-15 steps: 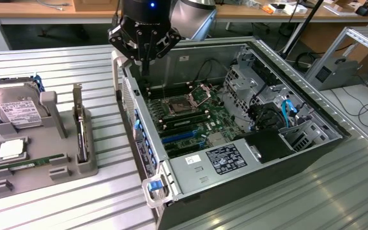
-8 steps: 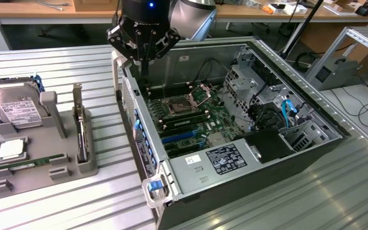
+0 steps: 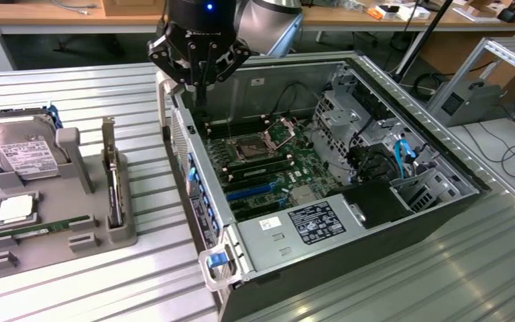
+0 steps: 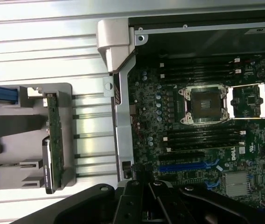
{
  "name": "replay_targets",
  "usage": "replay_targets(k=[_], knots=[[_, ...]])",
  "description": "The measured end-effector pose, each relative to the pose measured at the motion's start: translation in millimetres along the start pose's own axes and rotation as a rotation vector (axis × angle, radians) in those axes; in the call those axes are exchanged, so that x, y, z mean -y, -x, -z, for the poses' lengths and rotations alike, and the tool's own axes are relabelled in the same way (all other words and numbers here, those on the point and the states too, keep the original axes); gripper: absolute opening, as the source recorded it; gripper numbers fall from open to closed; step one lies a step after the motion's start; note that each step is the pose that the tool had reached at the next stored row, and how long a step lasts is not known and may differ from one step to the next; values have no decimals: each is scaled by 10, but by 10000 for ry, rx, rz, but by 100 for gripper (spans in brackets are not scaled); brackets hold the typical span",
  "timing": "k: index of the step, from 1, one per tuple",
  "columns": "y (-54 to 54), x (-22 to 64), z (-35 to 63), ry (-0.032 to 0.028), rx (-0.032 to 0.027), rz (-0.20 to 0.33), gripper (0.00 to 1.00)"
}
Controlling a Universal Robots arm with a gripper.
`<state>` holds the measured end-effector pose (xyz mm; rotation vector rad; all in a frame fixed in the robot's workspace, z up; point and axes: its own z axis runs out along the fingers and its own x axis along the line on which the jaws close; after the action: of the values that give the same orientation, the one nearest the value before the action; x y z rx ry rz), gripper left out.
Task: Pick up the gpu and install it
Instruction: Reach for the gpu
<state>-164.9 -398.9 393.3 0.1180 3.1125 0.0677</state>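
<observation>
nearest the exterior camera is the front corner of the open computer case (image 3: 211, 215). it lies on its side on a ribbed metal table (image 3: 88, 288), with the motherboard (image 3: 280, 164) facing up.

at the far end of the case the gripper (image 3: 201, 99) points straight down. its fingers are pressed together with nothing between them. the tips hang just inside the case wall on the exterior view's left, above the edge of the board and near the bare cpu socket (image 3: 255, 144). in the wrist view the tool's black links sit close to the blue expansion slot (image 4: 186, 165).

the gpu (image 3: 110, 178) is well apart from the gripper, outside the case on the exterior view's left. it stands on its long edge in a slot of a grey holder (image 3: 61, 251), untouched, with its silver bracket (image 3: 108, 131) at the far end. in the same holder a silver hard drive (image 3: 25, 157) with a white label leans nearly upright. a slim green memory stick (image 3: 38, 228) lies in a groove nearer the camera, and a small square chip (image 3: 14, 209) rests between the two.
</observation>
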Motion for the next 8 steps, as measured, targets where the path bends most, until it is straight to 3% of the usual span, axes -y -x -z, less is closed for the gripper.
replay_targets(k=[8], knots=[[-17, 1, 1, 0, 0, 0, 11]])
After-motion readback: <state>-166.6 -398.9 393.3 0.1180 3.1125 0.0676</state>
